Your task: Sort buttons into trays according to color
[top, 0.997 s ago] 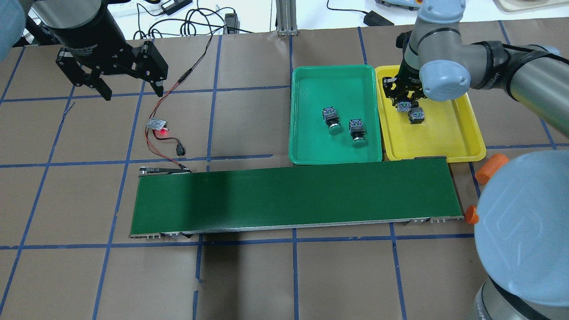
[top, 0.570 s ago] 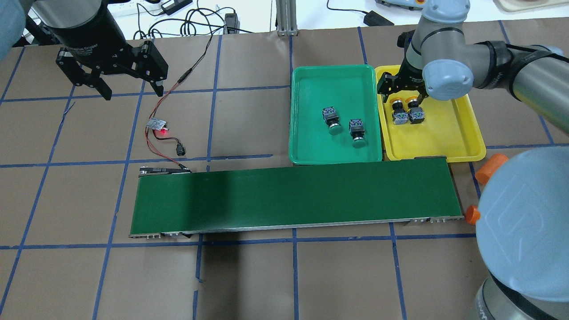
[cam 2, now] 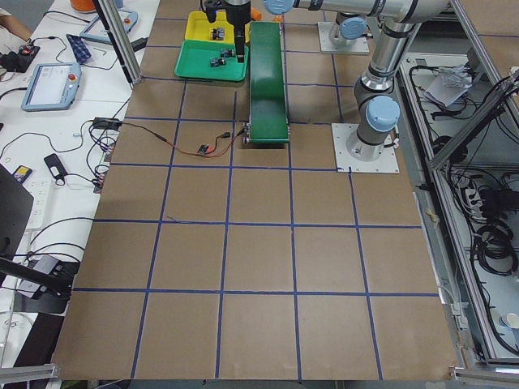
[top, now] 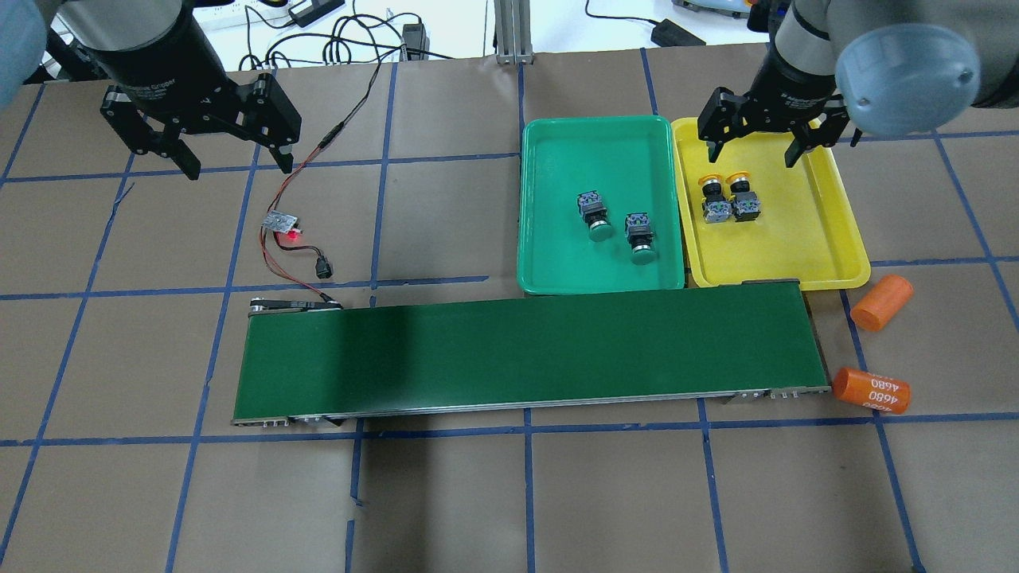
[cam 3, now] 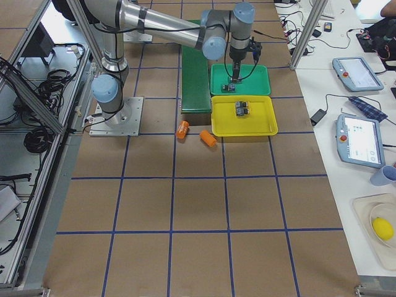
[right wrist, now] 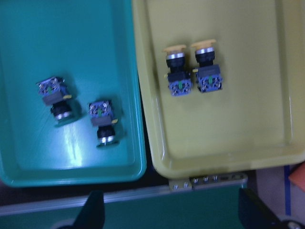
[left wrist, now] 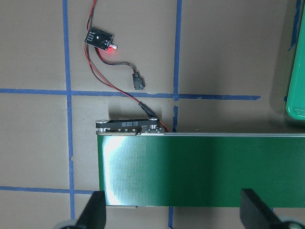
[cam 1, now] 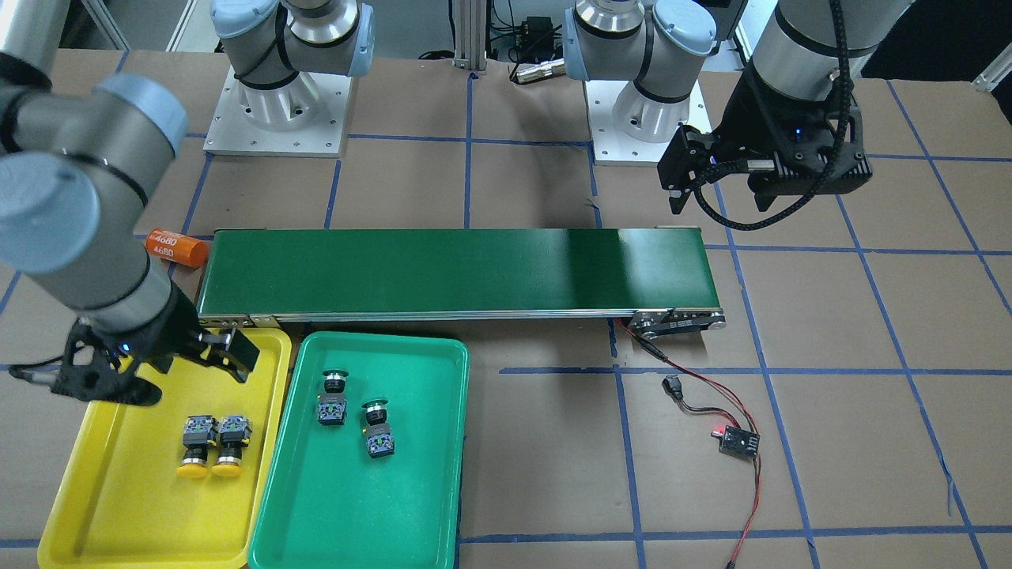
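Note:
Two yellow-capped buttons point(top: 715, 199) point(top: 746, 197) lie side by side in the yellow tray point(top: 796, 247), caps toward its far rim. Two green-capped buttons point(top: 594, 215) point(top: 639, 237) lie in the green tray point(top: 557, 159). My right gripper point(top: 752, 151) hangs open above the yellow tray's far end, holding nothing; its wrist view looks down on the yellow pair point(right wrist: 193, 71) and the green pair point(right wrist: 78, 109). My left gripper point(top: 237, 165) hovers open and empty over the table at the far left, well away from both trays.
A long dark-green conveyor belt point(top: 525, 350) runs along the near side of both trays. Two orange cylinders point(top: 880, 302) point(top: 872, 390) lie off its right end. A small circuit board with a red light point(top: 283, 223) and its wires lie below the left gripper.
My right gripper let go of a yellow button beside the other one, opened, then rose and drew back toward the tray's far end. The left arm has not moved.

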### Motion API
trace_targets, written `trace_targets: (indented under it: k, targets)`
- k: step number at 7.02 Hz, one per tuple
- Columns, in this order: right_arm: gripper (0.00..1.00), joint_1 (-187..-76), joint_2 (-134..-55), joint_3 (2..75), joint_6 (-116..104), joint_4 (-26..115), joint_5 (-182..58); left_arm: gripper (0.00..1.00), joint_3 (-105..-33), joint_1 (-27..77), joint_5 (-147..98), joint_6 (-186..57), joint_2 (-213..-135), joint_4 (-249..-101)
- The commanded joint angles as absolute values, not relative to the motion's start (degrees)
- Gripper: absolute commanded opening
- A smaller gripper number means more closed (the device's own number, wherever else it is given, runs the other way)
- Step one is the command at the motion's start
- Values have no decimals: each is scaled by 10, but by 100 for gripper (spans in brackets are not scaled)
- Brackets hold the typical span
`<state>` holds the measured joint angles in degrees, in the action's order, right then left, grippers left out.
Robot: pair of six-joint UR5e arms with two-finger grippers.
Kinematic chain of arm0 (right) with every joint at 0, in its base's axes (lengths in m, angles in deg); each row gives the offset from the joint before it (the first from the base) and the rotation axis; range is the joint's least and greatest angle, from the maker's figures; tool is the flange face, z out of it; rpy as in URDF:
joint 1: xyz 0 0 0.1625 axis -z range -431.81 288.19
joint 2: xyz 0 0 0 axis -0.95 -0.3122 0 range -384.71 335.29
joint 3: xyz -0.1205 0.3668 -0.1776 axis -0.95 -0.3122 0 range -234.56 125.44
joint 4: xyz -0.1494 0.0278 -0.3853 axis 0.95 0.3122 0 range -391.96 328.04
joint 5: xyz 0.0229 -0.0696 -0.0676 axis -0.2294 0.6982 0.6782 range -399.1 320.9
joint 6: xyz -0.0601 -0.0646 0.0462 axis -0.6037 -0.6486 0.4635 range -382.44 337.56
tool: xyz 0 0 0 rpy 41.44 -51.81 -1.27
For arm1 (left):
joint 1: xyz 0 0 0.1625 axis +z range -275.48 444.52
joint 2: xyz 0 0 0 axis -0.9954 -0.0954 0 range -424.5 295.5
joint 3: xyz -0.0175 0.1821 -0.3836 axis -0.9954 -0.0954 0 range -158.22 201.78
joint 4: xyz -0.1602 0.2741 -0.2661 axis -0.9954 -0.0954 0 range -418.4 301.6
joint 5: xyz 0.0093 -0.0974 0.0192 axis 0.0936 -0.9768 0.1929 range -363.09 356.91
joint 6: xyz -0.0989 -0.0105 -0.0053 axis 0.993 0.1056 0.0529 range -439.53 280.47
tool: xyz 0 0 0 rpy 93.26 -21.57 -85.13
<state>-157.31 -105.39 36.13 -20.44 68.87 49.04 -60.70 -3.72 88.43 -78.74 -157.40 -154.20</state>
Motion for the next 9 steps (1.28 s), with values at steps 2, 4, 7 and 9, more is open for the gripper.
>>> trace_targets:
  k: [2, 4, 7, 9]
  targets:
    - [100, -1607, -1172, 366, -162, 548, 482, 100, -607, -37, 884, -787, -1574, -1542]
    - [100, -1607, -1180, 405, -164, 550, 477, 100, -607, -37, 884, -787, -1576, -1542]
    - [100, -1606, -1190, 403, -170, 550, 492, 100, -617, -38, 883, -787, -1567, -1539]
    - [100, -1606, -1192, 403, -163, 549, 495, 100, -608, -37, 882, -788, -1568, -1540]
